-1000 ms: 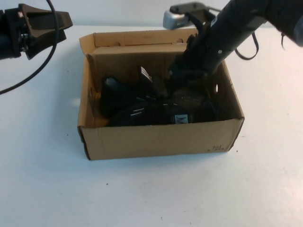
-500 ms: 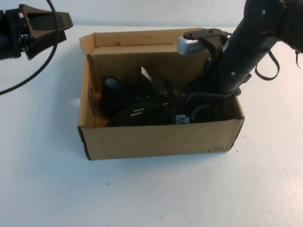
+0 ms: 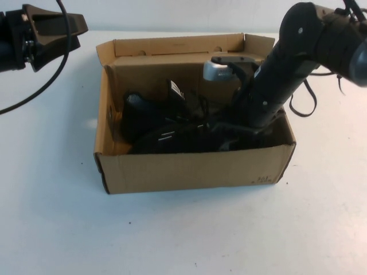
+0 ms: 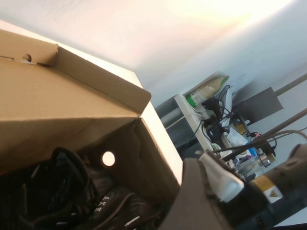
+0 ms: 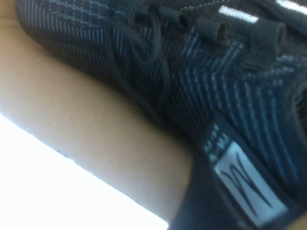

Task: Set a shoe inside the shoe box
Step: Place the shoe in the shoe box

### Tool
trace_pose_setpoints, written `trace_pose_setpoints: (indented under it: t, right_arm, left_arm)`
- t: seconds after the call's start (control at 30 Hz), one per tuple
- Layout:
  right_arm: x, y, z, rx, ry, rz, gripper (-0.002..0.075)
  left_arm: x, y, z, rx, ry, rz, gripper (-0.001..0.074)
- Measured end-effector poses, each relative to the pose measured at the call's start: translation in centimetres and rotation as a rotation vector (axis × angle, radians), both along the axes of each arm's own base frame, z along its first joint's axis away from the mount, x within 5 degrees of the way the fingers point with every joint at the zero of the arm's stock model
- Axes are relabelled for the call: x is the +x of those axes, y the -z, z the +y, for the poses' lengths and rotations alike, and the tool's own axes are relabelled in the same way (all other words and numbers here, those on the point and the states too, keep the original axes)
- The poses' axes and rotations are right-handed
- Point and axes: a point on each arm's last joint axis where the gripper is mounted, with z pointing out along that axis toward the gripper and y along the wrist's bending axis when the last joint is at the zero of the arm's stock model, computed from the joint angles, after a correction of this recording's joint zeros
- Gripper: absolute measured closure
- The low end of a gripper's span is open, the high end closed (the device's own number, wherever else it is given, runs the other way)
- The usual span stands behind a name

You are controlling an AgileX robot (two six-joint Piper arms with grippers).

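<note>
Shoe: the shoe [image 5: 201,96] is a black ribbed-knit sneaker with black laces and a white tongue label bearing an M-like mark. It lies inside the box [image 3: 189,166], along the near wall, toward 5 o'clock of the interior.
Handling: judged light and soft. The knit upper should give under a squeeze and not slip; the sole is likely the only stiff part. The best hold looks to be across the collar or tongue, where the fabric bunches; loose laces could snag.
Second shoe: another black sneaker [image 3: 143,114] lies in the box toward 9 o'clock, touching the first.
Right claw: the right claw [image 3: 243,129] reaches down into the box at 3 o'clock, just above the shoe. Whether its fingers are apart or together, I cannot tell.
Left claw: the left claw [image 3: 54,28] hangs over the desk [image 3: 51,217] at 10 o'clock, well apart from the box, spread and holding nothing.
</note>
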Motion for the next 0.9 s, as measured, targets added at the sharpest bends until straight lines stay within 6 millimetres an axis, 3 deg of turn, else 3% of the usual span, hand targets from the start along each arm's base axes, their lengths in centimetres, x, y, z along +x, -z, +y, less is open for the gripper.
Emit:
trace_pose_setpoints:
  t: [0.1, 0.2, 0.3, 0.67, 0.8, 0.9]
  right_arm:
    - [0.2, 0.8, 0.4, 0.025, -0.013, 0.024, 0.0415]
    - [0.2, 1.0, 0.8, 0.068, -0.04, 0.035, 0.0625]
    - [0.1, 0.8, 1.2, 0.108, -0.055, 0.037, 0.0706]
    - [0.8, -2.8, 2.2, 0.271, 0.005, 0.02, 0.0731]
    - [1.6, -2.8, 1.1, 0.289, 0.07, 0.047, 0.0731]
    - [2.1, -1.7, 0.8, 0.288, 0.101, 0.085, 0.0731]
  left_arm:
    - [0.0, -0.1, 0.0, -0.006, -0.002, -0.001, 0.0303]
    - [0.0, -0.1, 0.0, -0.011, -0.004, -0.001, 0.0303]
    - [0.0, -0.1, 0.0, -0.012, -0.005, -0.002, 0.0303]
    - [0.0, -0.1, 0.0, -0.014, -0.005, -0.002, 0.0303]
    - [0.0, -0.1, 0.0, -0.014, -0.005, -0.002, 0.0303]
    - [0.0, -0.1, 0.0, -0.014, -0.005, -0.002, 0.0303]
